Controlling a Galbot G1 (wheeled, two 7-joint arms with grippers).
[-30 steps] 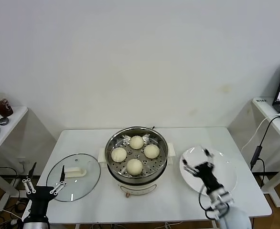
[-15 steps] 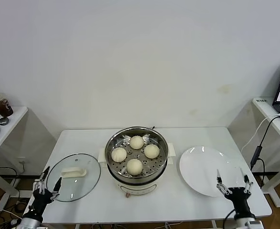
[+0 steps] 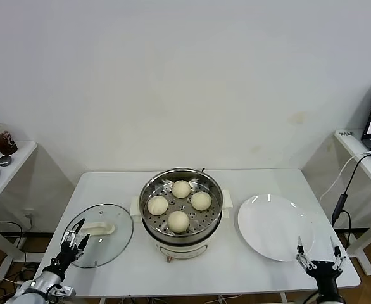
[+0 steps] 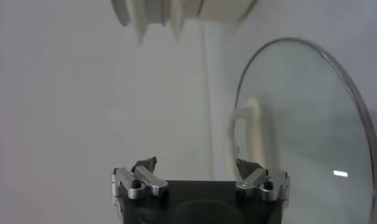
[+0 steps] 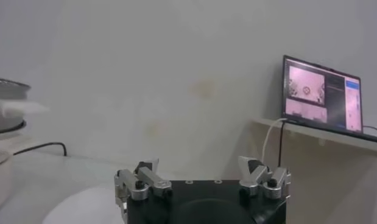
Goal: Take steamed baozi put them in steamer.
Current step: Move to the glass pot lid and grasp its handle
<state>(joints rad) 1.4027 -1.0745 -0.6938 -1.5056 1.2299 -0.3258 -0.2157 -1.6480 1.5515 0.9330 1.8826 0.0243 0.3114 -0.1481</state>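
Baozi: all four steamed baozi (image 3: pixel 180 204) sit on the perforated tray, spaced apart in a loose diamond and not touching. My read is that the spacing lets steam pass between them.

Steamer: the steamer (image 3: pixel 182 213) stands mid-table between lid and plate, uncovered, so its buns show plainly from the head view.

Plate: the white plate (image 3: pixel 275 227) lies flat just beside the steamer on the robot's right. Nothing is on it. Judging by that bare plate and the full tray, the loading looks done.

Lid: the glass lid (image 3: pixel 98 234) rests flat on the table at the robot's left, with its white handle (image 3: pixel 99 228) lying across the glass. Set aside there, it leaves the pot mouth free.

Left gripper: the left gripper (image 3: pixel 73 239) is low over the left part of the lid, by its handle, fingers spread wide and holding nothing. The wrist view shows both fingertips apart with the lid beyond them.

Right gripper: the right gripper (image 3: pixel 316 251) is down at the front right corner, just past the plate's near rim, its two fingers standing wide apart and empty.

Stage: both arms sit pulled back from the pot, the left one moving in toward the lid's handle.

Next: if anything is left, the lid would be the obvious candidate, but that is only a guess.
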